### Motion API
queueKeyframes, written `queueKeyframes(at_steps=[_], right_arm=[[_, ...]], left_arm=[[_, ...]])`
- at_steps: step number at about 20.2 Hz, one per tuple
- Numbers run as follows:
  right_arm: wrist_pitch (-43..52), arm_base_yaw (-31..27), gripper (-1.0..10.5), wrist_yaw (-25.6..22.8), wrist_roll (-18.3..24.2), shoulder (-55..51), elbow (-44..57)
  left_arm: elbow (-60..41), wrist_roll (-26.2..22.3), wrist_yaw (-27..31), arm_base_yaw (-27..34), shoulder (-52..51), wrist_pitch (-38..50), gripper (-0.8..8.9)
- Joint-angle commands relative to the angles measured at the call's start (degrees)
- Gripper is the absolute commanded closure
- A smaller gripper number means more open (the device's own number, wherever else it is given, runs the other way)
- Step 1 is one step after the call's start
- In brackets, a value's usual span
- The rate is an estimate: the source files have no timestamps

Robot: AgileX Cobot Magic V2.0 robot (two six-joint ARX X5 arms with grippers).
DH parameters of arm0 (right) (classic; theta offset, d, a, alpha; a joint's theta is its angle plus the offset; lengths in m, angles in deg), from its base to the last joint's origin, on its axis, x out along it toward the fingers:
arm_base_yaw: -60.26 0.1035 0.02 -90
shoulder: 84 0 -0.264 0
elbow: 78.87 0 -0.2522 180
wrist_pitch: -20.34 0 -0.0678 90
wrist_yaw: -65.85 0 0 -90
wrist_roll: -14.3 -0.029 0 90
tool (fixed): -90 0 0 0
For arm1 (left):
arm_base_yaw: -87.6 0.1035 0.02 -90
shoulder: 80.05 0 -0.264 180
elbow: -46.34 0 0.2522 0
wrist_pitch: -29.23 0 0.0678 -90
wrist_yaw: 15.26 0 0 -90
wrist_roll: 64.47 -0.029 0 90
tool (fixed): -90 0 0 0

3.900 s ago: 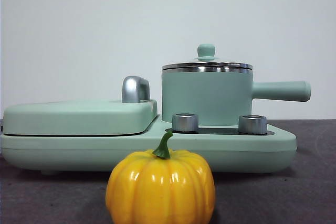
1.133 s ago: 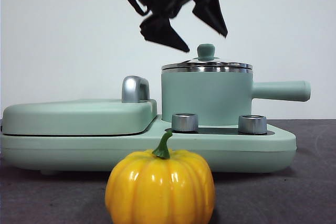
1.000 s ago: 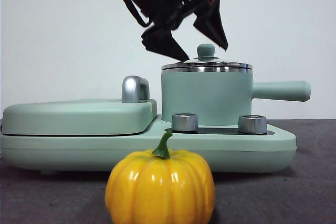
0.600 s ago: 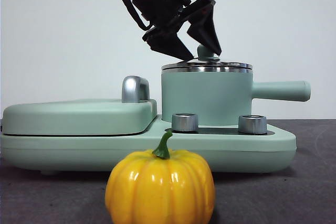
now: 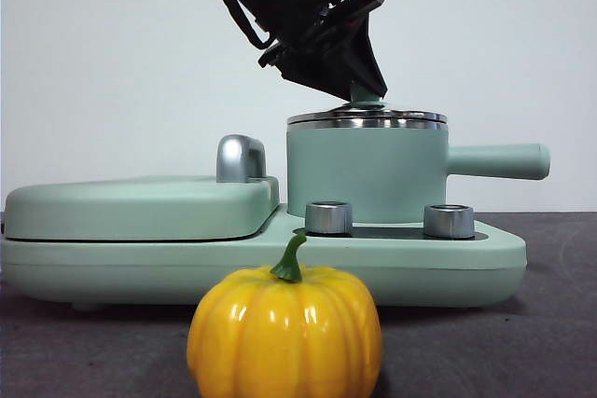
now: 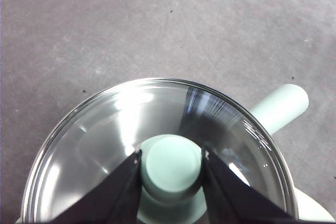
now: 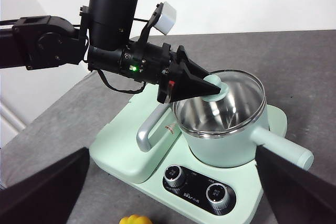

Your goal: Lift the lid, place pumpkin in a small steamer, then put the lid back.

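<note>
Now the left gripper point(image 6: 171, 167), clamped on the mint-green knob of the round glass lid point(image 6: 121, 124) atop the mint-green small steamer point(image 5: 368, 174), could slip off that smooth knob when lifting.

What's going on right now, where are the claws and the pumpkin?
Left gripper fingers shut on the glass lid knob, lid on the mint-green small steamer. Right gripper open, waiting. Glossy yellow pumpkin on table, untouched. Nothing in the way.
</note>
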Motion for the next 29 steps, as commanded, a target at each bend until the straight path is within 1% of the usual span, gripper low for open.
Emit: queueKeyframes(at_steps=[1,6,8,9,13,15,17,19,22,26,29], right_arm=[[0.5,0.0,4.4,0.1,0.3,0.1,-0.9],[-1.1,0.0,4.6,0.1,0.1,0.7,-0.9],[-3.5,0.0,4.6,0.2,0.4,2.0,-0.9],[-4.7,0.0,4.6,0.4,0.9,2.9,-0.9],[-7.7,2.7,4.6,0.7,2.1,6.6,-1.1],[-8.2,5.6,4.6,0.3,2.1,8.4,-1.1],[-8.6,8.5,4.6,-0.5,1.8,10.1,-1.1],[-8.9,11.9,4.6,-2.3,1.5,11.9,-1.1],[-8.9,17.9,4.6,-4.5,-0.1,15.6,-1.1],[-8.9,27.2,4.6,-9.8,-2.5,21.6,-1.1],[-8.5,34.6,4.6,-15.0,-4.7,26.8,-1.2]], left_arm=[[3.3,0.3,0.2,-0.3,1.2,-2.2,7.32],[10.8,0.3,0.2,-0.2,1.0,-11.1,7.39],[13.9,0.2,0.2,-0.2,1.0,-14.2,7.89],[15.7,0.1,0.2,-0.2,1.0,-15.8,7.92],[21.1,-1.0,0.2,-0.1,0.8,-21.2,7.92],[21.8,-1.0,0.2,0.3,-0.5,-22.6,7.94],[21.8,-2.1,0.2,0.7,-2.4,-24.0,7.95],[21.8,-3.2,0.2,1.6,-4.8,-26.2,7.95],[21.8,-3.8,0.2,3.5,-8.0,-29.2,7.95],[21.7,-3.9,0.2,6.9,-11.3,-32.9,7.95],[21.6,-3.8,0.2,9.6,-12.8,-32.9,7.95]])
